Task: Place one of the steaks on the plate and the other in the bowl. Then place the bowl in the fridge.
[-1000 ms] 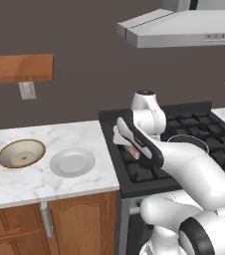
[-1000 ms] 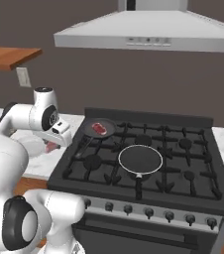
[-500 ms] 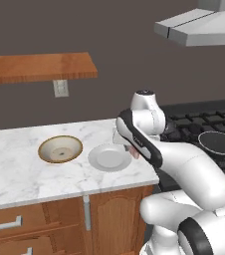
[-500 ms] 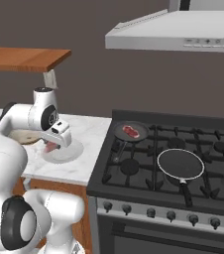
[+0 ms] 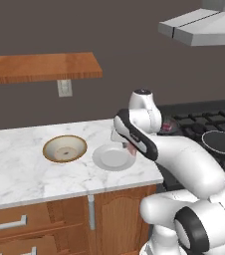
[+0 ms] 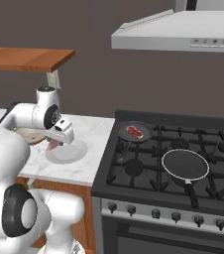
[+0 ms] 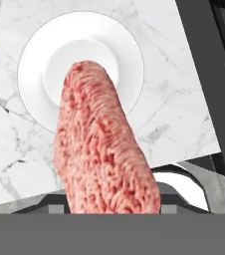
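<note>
Currently, scene: a white robot arm works over a marble counter (image 5: 30, 174) beside a black stove (image 6: 183, 168).
Gripper: the gripper (image 6: 54, 144) hangs above the plate, clamped on the paler pink steak (image 7: 102, 144), which dangles lengthwise from the jaws.
Plate: the white plate (image 5: 102, 160) sits near the counter's front right corner, just beside the stove edge, with nothing on it.
Bowl: the tan-rimmed bowl (image 5: 64, 148) sits just left of the plate, apart from it, also holding nothing.
Other steak: the dark red steak (image 6: 135, 132) lies in a small frying pan (image 6: 143, 126) at the stove's back left; a larger pan (image 6: 185, 164) sits nearer the front.
Risk: the steak hangs long and seems off-centre toward the plate's near rim. Released from this height, it could tip over the rim onto the marble, or slide toward the counter's front edge.
Next: lowering and centring before letting go looks wise.
</note>
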